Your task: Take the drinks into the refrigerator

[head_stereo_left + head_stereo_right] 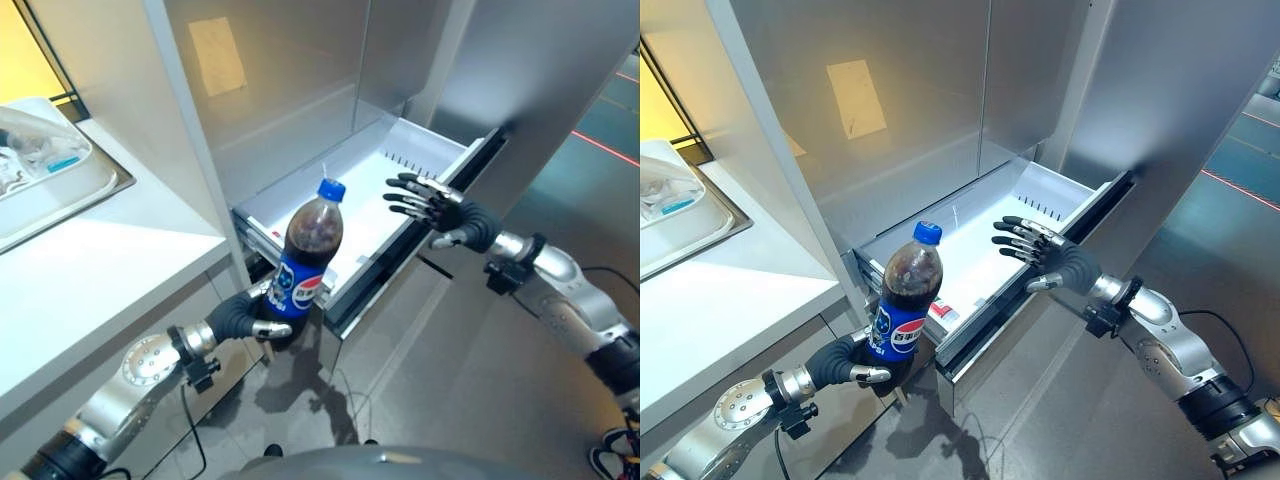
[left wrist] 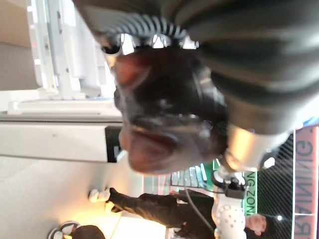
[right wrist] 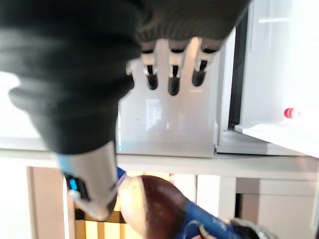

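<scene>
1 bottle inside left fingers.

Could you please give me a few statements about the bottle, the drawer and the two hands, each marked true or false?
1. The left hand grips the cola bottle near its base. True.
2. The bottle's cap is red. False: it is blue.
3. The fridge drawer is pulled out. True.
4. The bottle already lies inside the drawer. False: it is held upright at the drawer's front corner, outside it.
5. The right hand is open, its fingers straight, over the drawer's front edge. True.
6. The right hand holds a second bottle. False: it holds nothing.
</scene>
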